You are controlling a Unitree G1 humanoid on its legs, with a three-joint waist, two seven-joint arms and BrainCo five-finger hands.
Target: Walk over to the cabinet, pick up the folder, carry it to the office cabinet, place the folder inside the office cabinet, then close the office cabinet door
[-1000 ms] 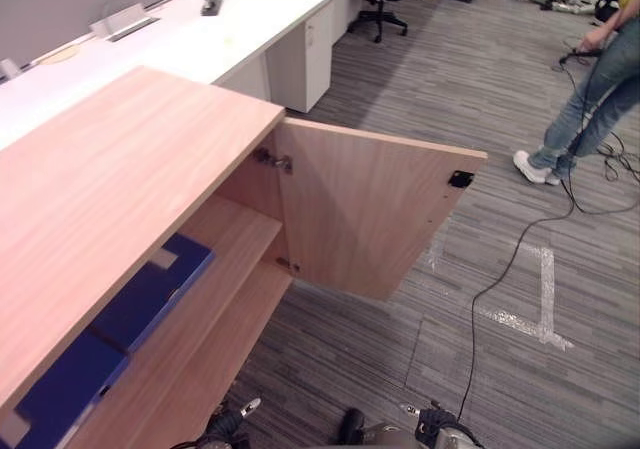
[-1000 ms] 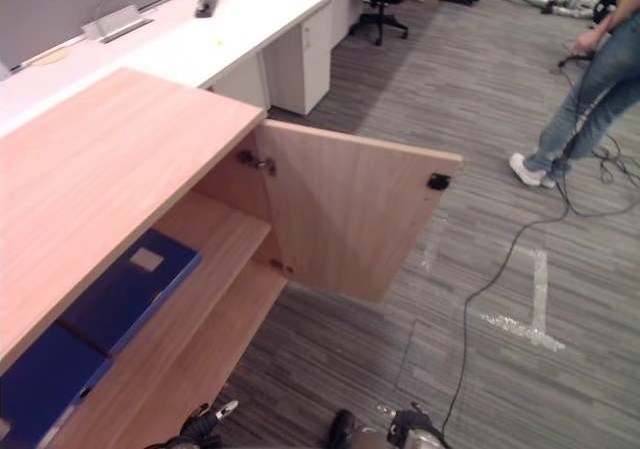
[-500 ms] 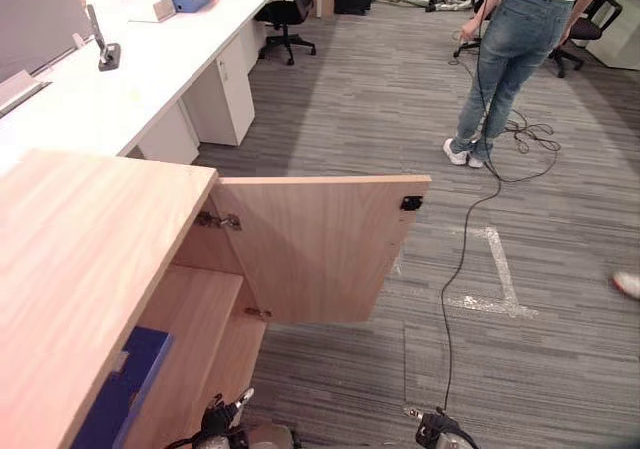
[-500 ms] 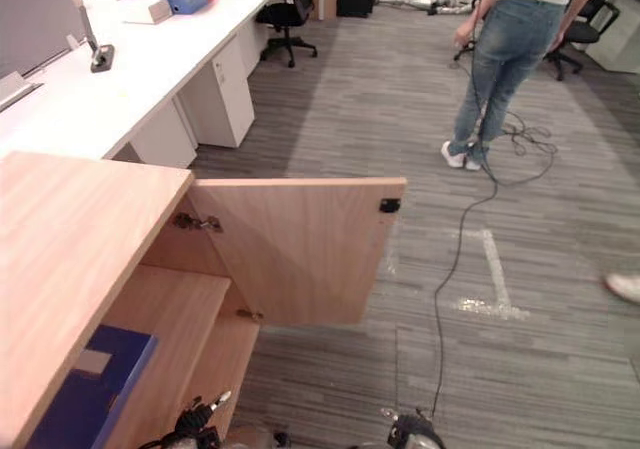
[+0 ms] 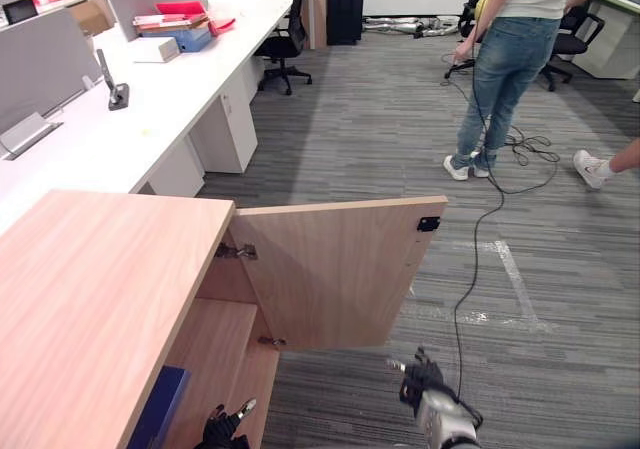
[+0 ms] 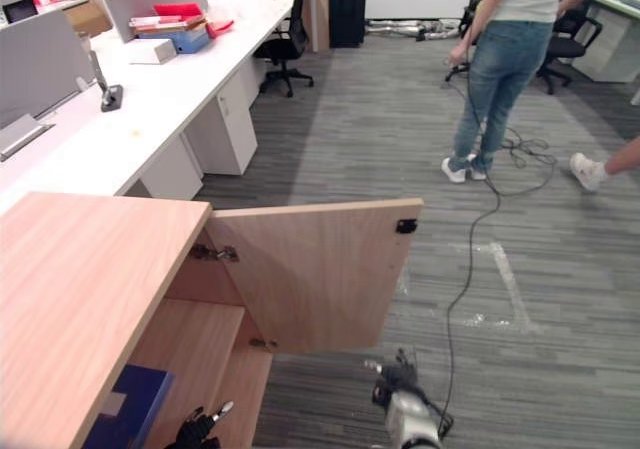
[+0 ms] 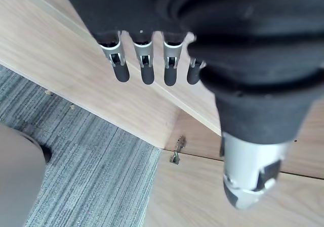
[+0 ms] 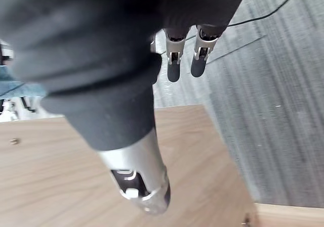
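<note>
Folder [image 6: 130, 409] sits inside the cabinet [image 5: 100, 289], so both hands are empty, fingers [image 7: 120, 71] straight: left hand [image 5: 222, 429] by the shelf [image 5: 215, 334], right hand [image 5: 422, 382] near the open door [image 5: 335, 269], seemingly placed to swing it shut.

The cabinet [image 5: 100, 299] and its door [image 5: 330, 274] are pale wood with a fine grain and matt finish; the hinges [image 5: 236, 252] are shiny metal. The folder [image 6: 140, 414] is smooth blue. The floor [image 5: 380, 139] is rough grey striped carpet; the desk [image 5: 120, 134] is smooth white.
</note>
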